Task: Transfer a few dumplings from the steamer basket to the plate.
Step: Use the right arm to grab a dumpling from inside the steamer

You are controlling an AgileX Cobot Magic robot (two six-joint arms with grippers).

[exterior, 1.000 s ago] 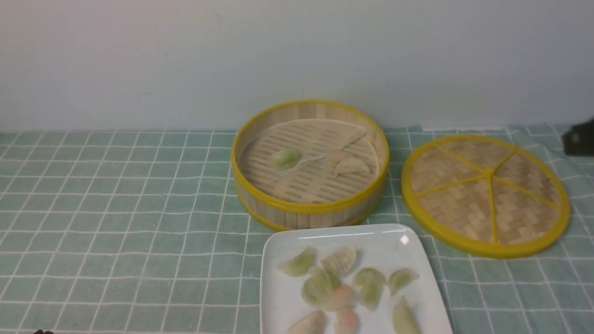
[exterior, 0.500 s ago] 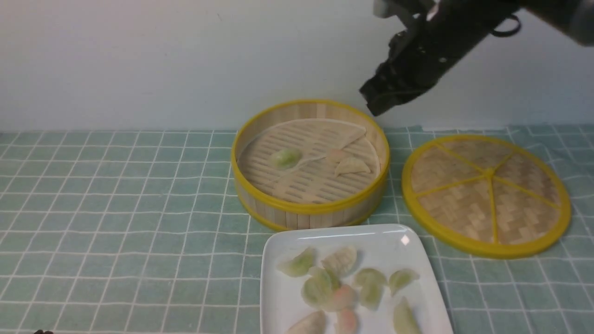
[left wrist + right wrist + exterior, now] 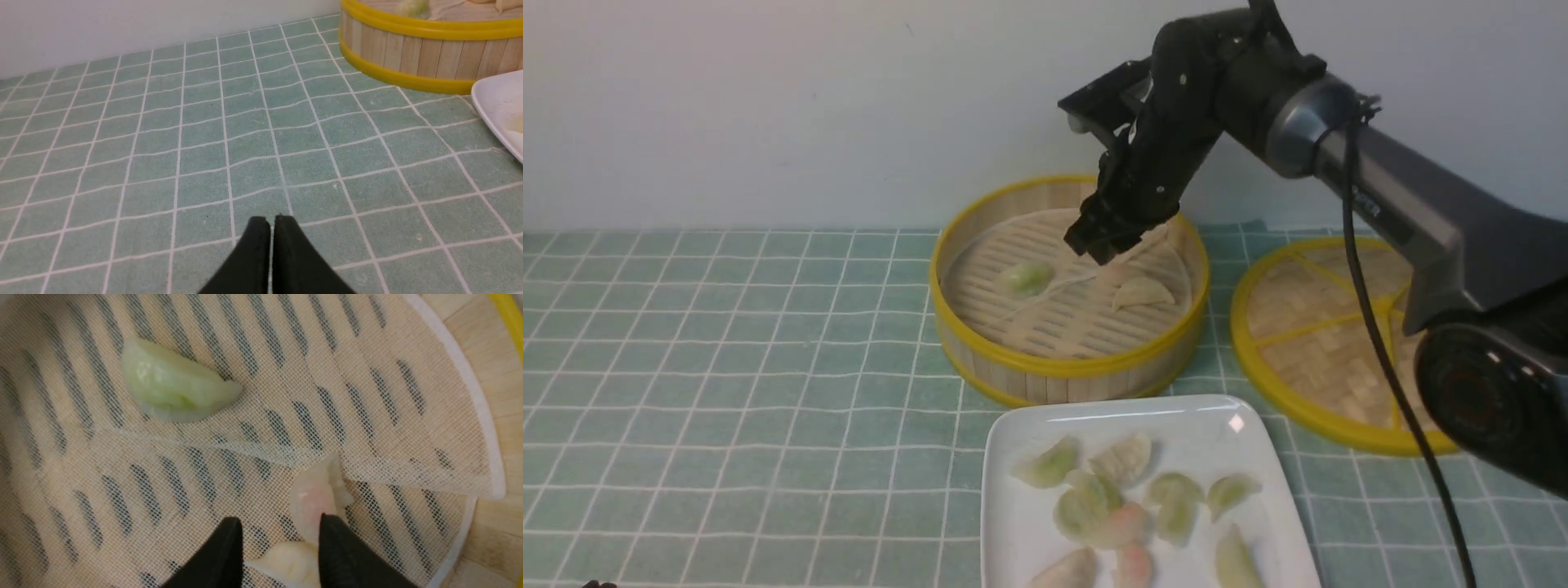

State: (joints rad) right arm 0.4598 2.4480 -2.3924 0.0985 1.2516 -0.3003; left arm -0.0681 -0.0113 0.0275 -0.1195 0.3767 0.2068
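The plate [image 3: 1013,523] – cut off by the front view's bottom edge – shows incompletely.

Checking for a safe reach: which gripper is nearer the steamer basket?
Right. The right gripper hovers over the steamer basket; the left gripper is off to its left, over the tablecloth.

The right arm [image 3: 1388,180] is coloured black and dark grey, ringed by a silvery collar [image 3: 1311,122], with a black cable [image 3: 1380,343] attached.
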